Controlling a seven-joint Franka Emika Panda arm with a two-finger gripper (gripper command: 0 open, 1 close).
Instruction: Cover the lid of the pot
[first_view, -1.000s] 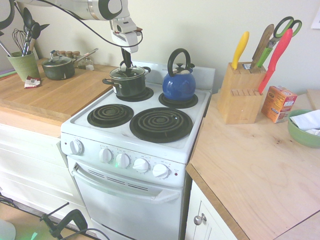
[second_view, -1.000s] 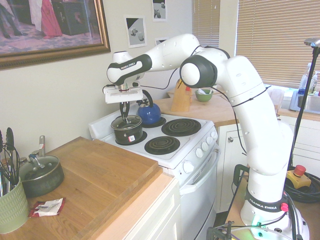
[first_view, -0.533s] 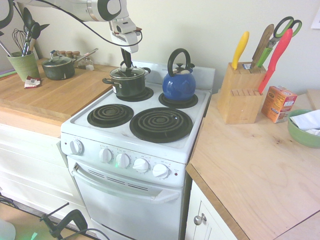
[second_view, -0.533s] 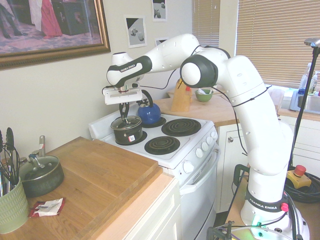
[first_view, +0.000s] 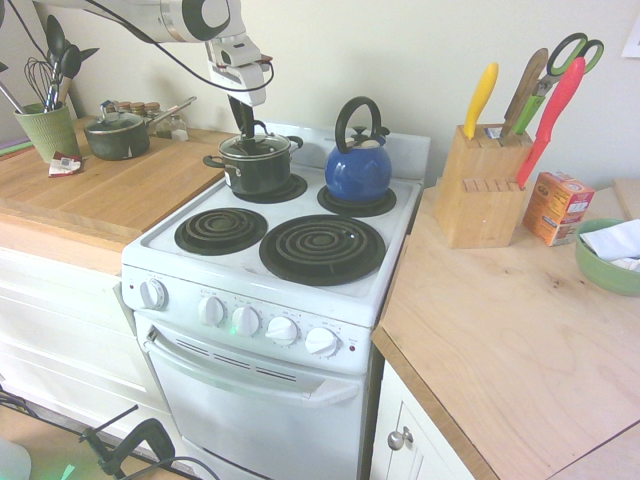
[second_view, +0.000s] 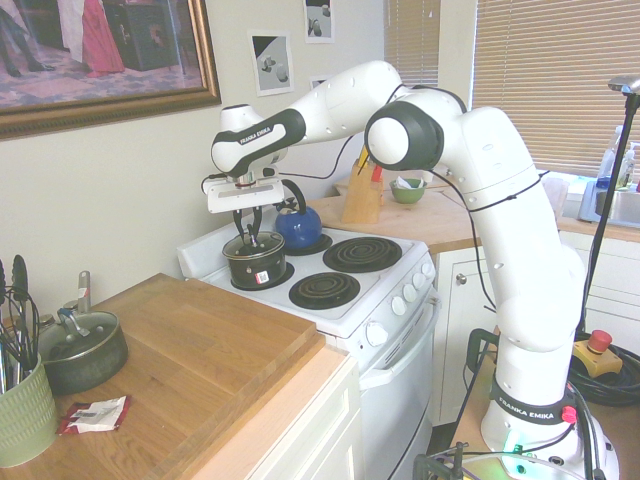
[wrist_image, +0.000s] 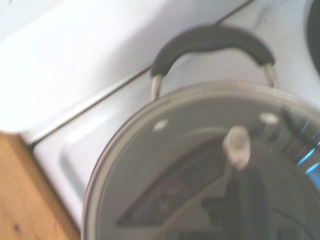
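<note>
Your left-to-right record, by the first exterior view. On the left-hand bench, toward its far edge, you have a ribbed green crock of utensils, with a small torn packet just in front. Beside these stands the small dark saucepan, its own lid on, with little jars behind its long handle

Next, the stove. The black pot sits upright on the burner at its back left corner. You find the lid resting on the pot, covering the mouth, level as far as you can see: clear round glass, thin metal rim, dark grip at centre. The wrist view gives you pale rivets through the glass, dark reflections and a few blue streaks to one side. Your gripper comes down over the lid, fingers parted partway, astride the centre grip; you cannot tell whether either finger touches it, and no clamped hold is seen

At the stove's back right corner stands the blue kettle. On the right-hand bench, near its stove-side edge, is the knife block, then an orange box and a green bowl holding white cloth
</note>
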